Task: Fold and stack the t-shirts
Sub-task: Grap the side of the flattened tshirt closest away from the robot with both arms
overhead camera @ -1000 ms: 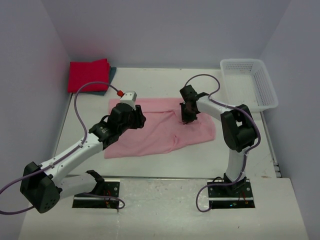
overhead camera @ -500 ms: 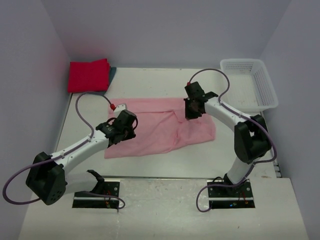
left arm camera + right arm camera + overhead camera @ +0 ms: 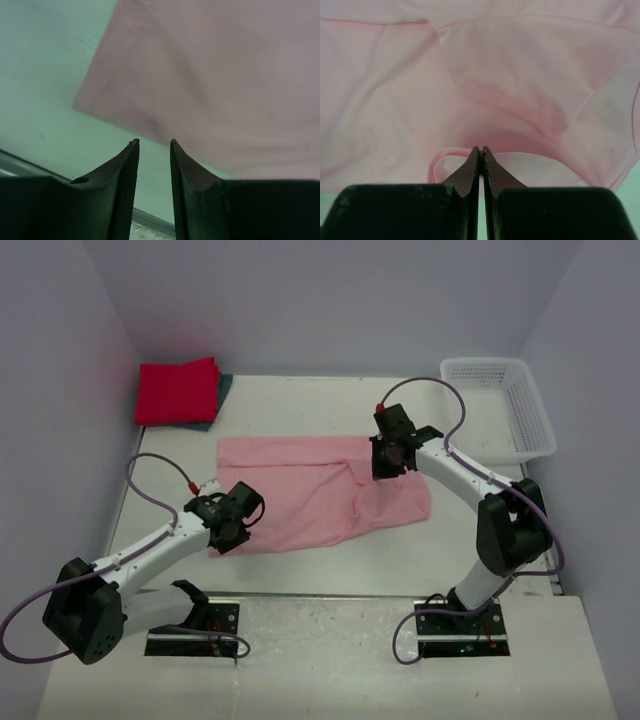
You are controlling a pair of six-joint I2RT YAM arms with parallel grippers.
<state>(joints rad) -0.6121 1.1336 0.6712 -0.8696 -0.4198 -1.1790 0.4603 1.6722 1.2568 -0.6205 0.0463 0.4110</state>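
Observation:
The pale pink t-shirt (image 3: 310, 495) lies spread across the middle of the table. My left gripper (image 3: 236, 531) hovers at its near left corner, jaws parted and empty. In the left wrist view (image 3: 153, 143) the tips sit just short of the shirt's hem (image 3: 215, 80). My right gripper (image 3: 387, 462) is above the shirt's right part. In the right wrist view (image 3: 481, 149) it is shut on nothing above the pink cloth (image 3: 520, 75), with a hem loop beside the tips. The folded crimson-red t-shirt (image 3: 178, 390) lies at the back left on the dark teal one (image 3: 224, 388).
A white mesh basket (image 3: 503, 410) stands at the back right. The table's near edge (image 3: 330, 595) runs in front of the arm bases. Walls close in on the left, back and right.
My left arm has drawn back from over the shirt's left part to its near left corner. My right gripper has shifted slightly toward the back, shut and empty above the cloth.

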